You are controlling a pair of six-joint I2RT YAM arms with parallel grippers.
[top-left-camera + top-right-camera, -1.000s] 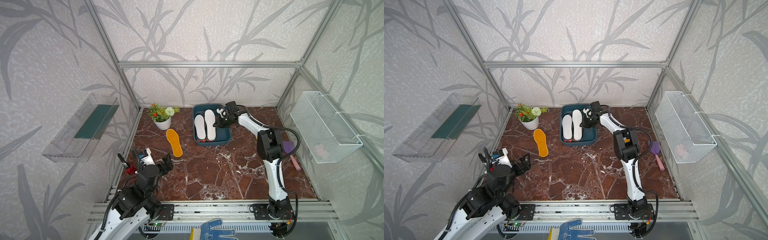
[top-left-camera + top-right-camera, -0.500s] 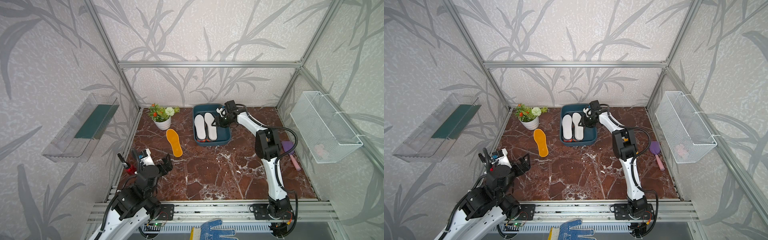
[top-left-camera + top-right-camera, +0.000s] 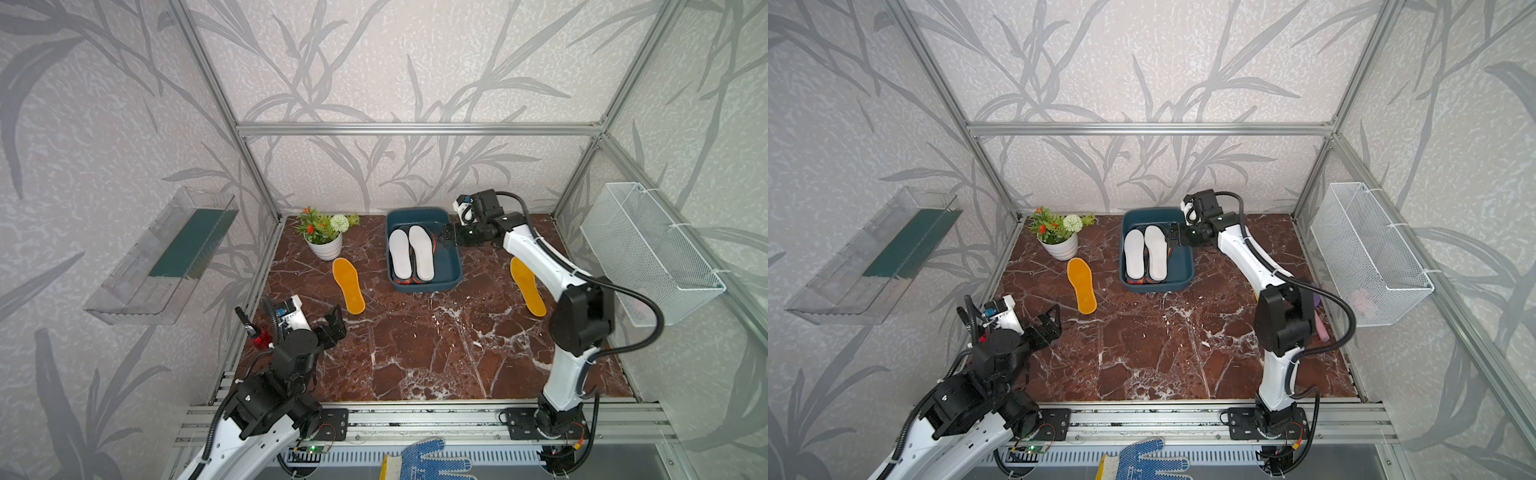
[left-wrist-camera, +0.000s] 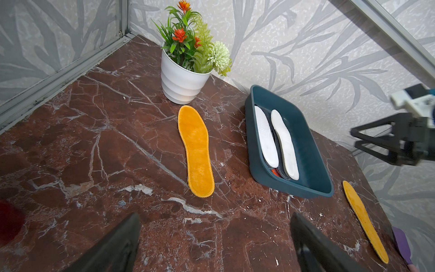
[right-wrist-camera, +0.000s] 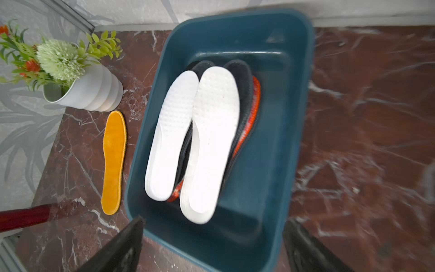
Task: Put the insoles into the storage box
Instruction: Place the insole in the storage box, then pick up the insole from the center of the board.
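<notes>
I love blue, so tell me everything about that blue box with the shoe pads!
The storage box is a shallow, dark teal tub that looks like smooth plastic, rectangular with rounded corners and no lid. It sits flat at the back of the marble table. Inside, two white insoles lie side by side atop dark grey insoles and red-orange insoles. The open right end effector hangs over its right edge.
</notes>
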